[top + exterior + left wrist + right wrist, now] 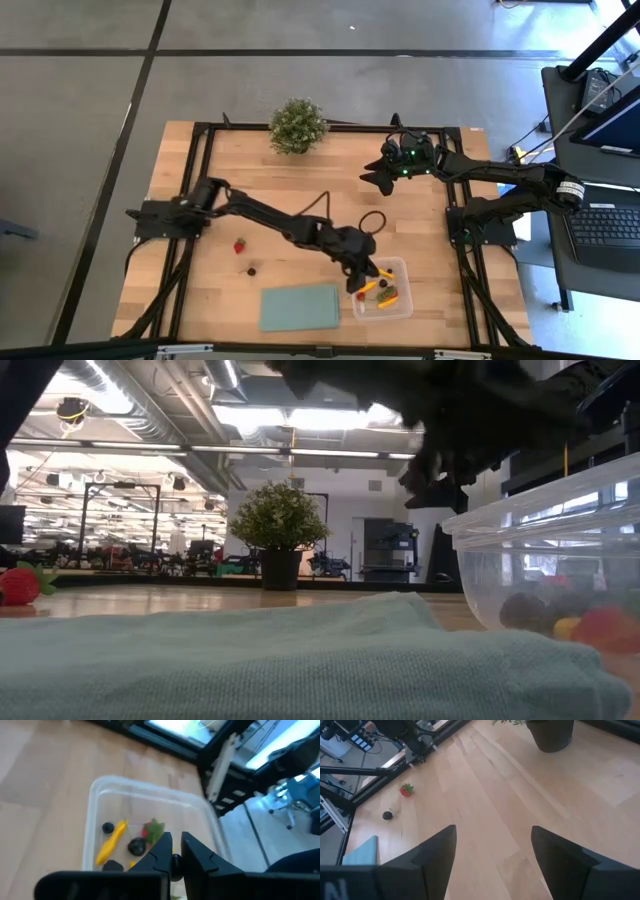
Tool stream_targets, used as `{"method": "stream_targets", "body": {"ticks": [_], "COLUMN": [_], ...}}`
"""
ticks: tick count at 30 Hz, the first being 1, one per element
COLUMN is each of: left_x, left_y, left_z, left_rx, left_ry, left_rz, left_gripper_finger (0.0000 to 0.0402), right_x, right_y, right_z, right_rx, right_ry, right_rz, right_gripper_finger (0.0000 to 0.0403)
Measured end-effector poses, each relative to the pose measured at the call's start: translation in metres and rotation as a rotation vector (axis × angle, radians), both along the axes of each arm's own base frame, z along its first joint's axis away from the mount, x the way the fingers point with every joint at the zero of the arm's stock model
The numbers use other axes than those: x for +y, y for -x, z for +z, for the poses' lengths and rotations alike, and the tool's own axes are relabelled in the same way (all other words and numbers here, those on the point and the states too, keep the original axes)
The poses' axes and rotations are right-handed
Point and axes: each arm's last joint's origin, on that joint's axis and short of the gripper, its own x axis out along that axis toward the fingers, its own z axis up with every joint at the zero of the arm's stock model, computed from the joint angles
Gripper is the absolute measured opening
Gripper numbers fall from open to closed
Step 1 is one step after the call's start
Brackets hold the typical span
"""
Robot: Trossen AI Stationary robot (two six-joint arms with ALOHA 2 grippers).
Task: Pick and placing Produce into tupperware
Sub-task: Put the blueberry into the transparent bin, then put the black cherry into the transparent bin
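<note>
The clear tupperware [392, 300] stands near the table's near edge, right of centre. In the left wrist view the tupperware's rim [95, 795] surrounds a yellow-orange piece [112, 841], dark berries [136, 847] and a strawberry [153, 831]. My left gripper [364, 273] [176, 846] hovers over the box with its fingers together and a dark berry between them. A strawberry [240, 245] [406, 790] and a dark berry [252, 270] [387, 815] lie on the bare wood left of the box. My right gripper [381, 172] [492, 851] waits open above the far right part of the table.
A pale-green sheet [300, 307] lies flat just left of the box, at the near edge. A potted plant [298, 125] stands at the far edge, centre. A black cable loop [372, 220] lies between the two arms. Bare wood stretches between the plant and the loose pieces.
</note>
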Motion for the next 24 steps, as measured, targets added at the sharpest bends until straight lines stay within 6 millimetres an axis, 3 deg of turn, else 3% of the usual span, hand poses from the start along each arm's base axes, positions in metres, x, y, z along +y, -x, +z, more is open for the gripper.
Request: {"method": "stream_targets", "body": {"ticks": [7, 13, 19, 21, 24], "left_x": [-0.007, -0.01, -0.002, 0.006, 0.02], "left_y": [-0.01, -0.01, -0.005, 0.005, 0.03], "left_z": [-0.034, -0.033, -0.001, 0.018, 0.063], "left_rx": [0.075, 0.065, 0.002, 0.029, 0.041], "left_ry": [0.028, 0.031, 0.027, -0.018, -0.147], "left_rz": [0.011, 0.006, -0.016, -0.029, 0.022], "left_gripper_finger": [0.0001, 0.0018, 0.0036, 0.0042, 0.0049], "right_x": [0.0, 0.001, 0.001, 0.002, 0.002], "right_y": [0.0, 0.001, 0.002, 0.003, 0.003], "right_z": [0.0, -0.002, -0.004, -0.005, -0.005], "right_rx": [0.005, 0.023, 0.045, 0.051, 0.053], "right_ry": [-0.007, -0.017, -0.027, -0.03, -0.031], "right_rz": [0.001, 0.001, 0.003, 0.003, 0.003], "right_gripper_finger": [0.0259, 0.0259, 0.0259, 0.0259, 0.0259]}}
